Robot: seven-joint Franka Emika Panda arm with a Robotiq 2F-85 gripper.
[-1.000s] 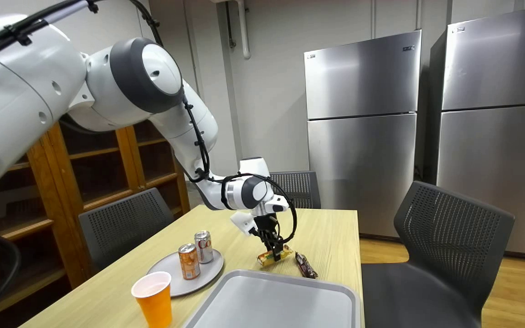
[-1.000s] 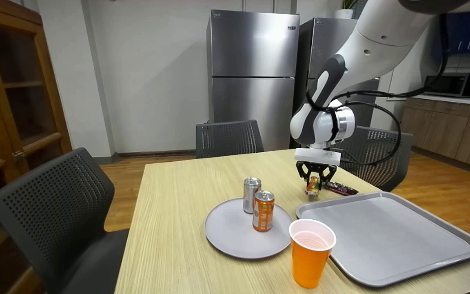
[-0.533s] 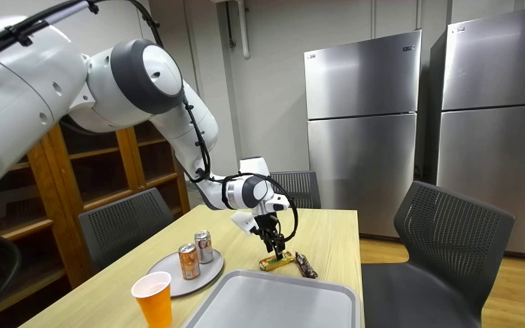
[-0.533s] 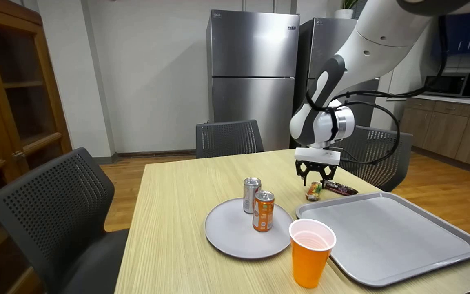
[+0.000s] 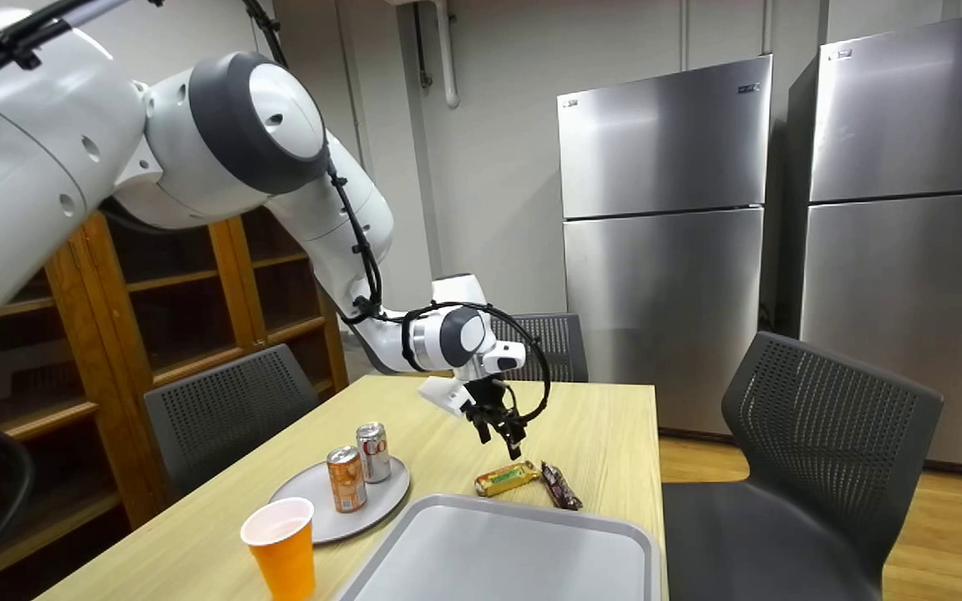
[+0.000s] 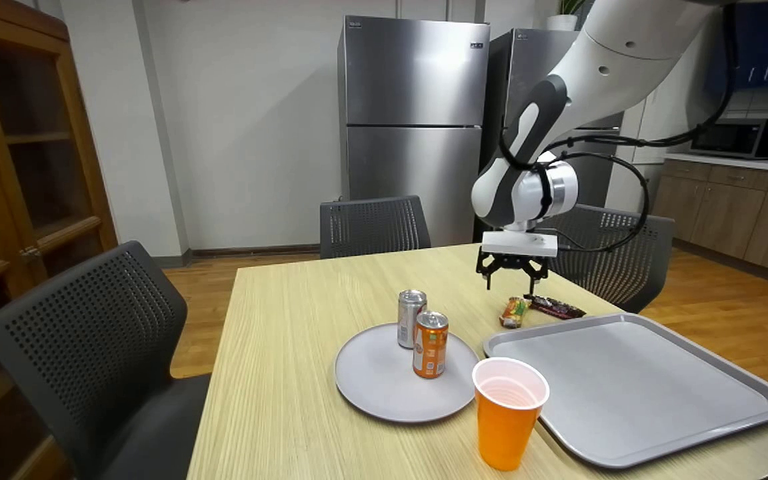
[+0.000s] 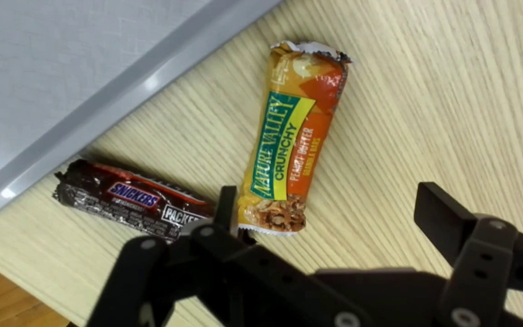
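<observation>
My gripper (image 7: 330, 204) stands wide open with nothing between its fingers. In both exterior views the gripper (image 6: 510, 288) hangs above the table, apart from the bars below it. Nearest to it is a granola bar (image 7: 288, 145) in a yellow, orange and green Nature Valley wrapper, lying flat on the wood. Close by lies a dark brown Snickers bar (image 7: 134, 195), one end of it hidden behind a finger in the wrist view. An exterior view shows the granola bar (image 5: 506, 479) and the Snickers bar (image 5: 560, 486) almost touching.
A grey tray (image 6: 624, 460) lies beside the bars. A round grey plate (image 6: 371, 400) bears a silver can (image 6: 411, 313) and an orange can (image 6: 430, 347). An orange cup (image 6: 508, 427) stands between plate and tray. Dark chairs (image 5: 807, 426) surround the table (image 6: 304, 320).
A second ago the gripper was down around the granola bar. Its fingers have spread apart, and the gripper has risen clear, leaving the bar lying on the table.
</observation>
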